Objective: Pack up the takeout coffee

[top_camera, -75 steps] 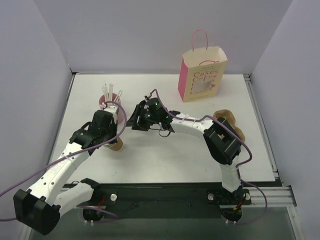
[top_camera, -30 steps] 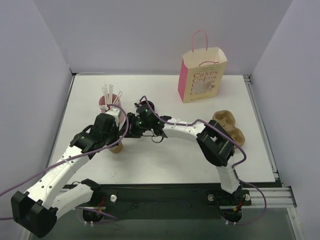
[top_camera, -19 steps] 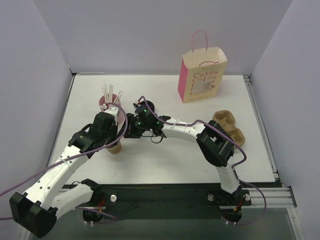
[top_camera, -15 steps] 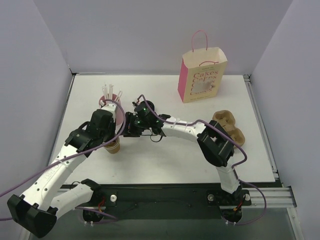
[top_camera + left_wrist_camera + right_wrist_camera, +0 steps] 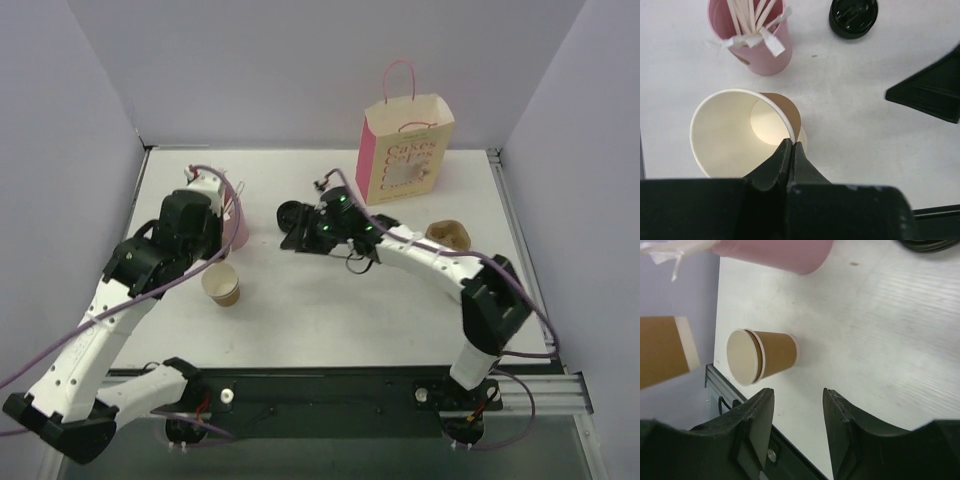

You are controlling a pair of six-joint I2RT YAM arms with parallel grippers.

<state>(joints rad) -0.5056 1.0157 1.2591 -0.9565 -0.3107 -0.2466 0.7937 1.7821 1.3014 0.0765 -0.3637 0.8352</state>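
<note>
No lidded coffee anywhere on the table (image 5: 300, 320) yet, it's in pieces. The left claw (image 5: 791, 148) is pinched fully shut on the rim of the brown paper cup (image 5: 730, 135) I take for the takeout coffee's. It has the cup up in the air, mouth up and a bit tilted. A second open cup (image 5: 221, 285) stands on the table below and near it, on the near side of the pink straw cup (image 5: 760, 50). The black lid (image 5: 853, 17) lies flat by itself, off to the right of the held cup and farther back. It's just beside the right claw (image 5: 796, 399), which is about half open with nothing in it, so the right arm is clearly nearer the lid. I'd guess getting cup and lid together comes next. Hard bits: from overhead the left arm hides the held cup completely, and the lid is cut off at the top edge of the right wrist view. The standing cup seems to show a doubled rim there (two nested? can't tell). The pulp carrier (image 5: 447, 233) near the paper bag (image 5: 405, 150) sits partly behind the right arm.
</note>
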